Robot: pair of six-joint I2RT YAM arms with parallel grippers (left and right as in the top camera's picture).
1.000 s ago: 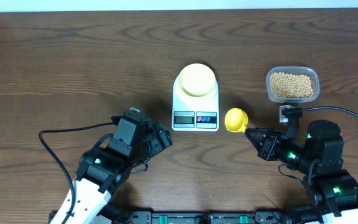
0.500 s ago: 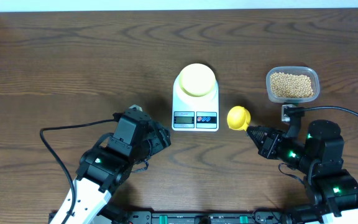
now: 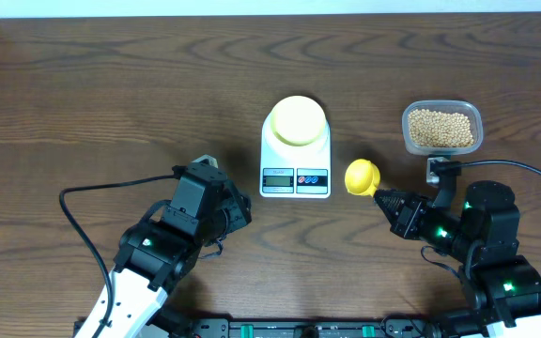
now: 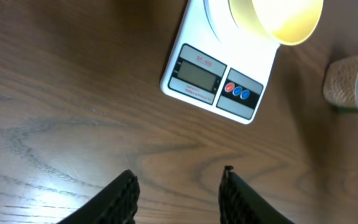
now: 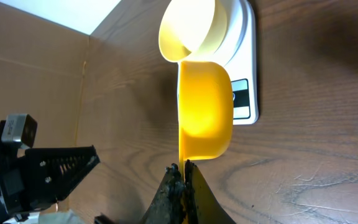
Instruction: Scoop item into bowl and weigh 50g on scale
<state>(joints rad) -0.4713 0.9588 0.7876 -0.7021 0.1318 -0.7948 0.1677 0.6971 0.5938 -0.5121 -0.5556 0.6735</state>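
The white scale (image 3: 295, 167) stands mid-table with the pale cream bowl (image 3: 296, 120) on its platform. Beige beans (image 3: 441, 130) fill a clear tub (image 3: 442, 109) at the right. My right gripper (image 3: 379, 196) is shut on the handle of a bright yellow scoop (image 3: 360, 176), which hovers just right of the scale; in the right wrist view the scoop (image 5: 205, 112) stands on edge in front of the bowl (image 5: 188, 31), and no beans show on it. My left gripper (image 3: 239, 208) sits left of and below the scale, jaws apart over bare wood (image 4: 178, 180), holding nothing.
The left wrist view shows the scale's display and three coloured buttons (image 4: 219, 81), the bowl (image 4: 275, 18) above them and the tub (image 4: 353, 87) at the right edge. Black cables trail from both arms near the front edge. A cardboard surface (image 5: 30, 81) lies beyond the table.
My left gripper's jaws have narrowed and the arm has barely moved. The scoop and the right gripper have barely moved.
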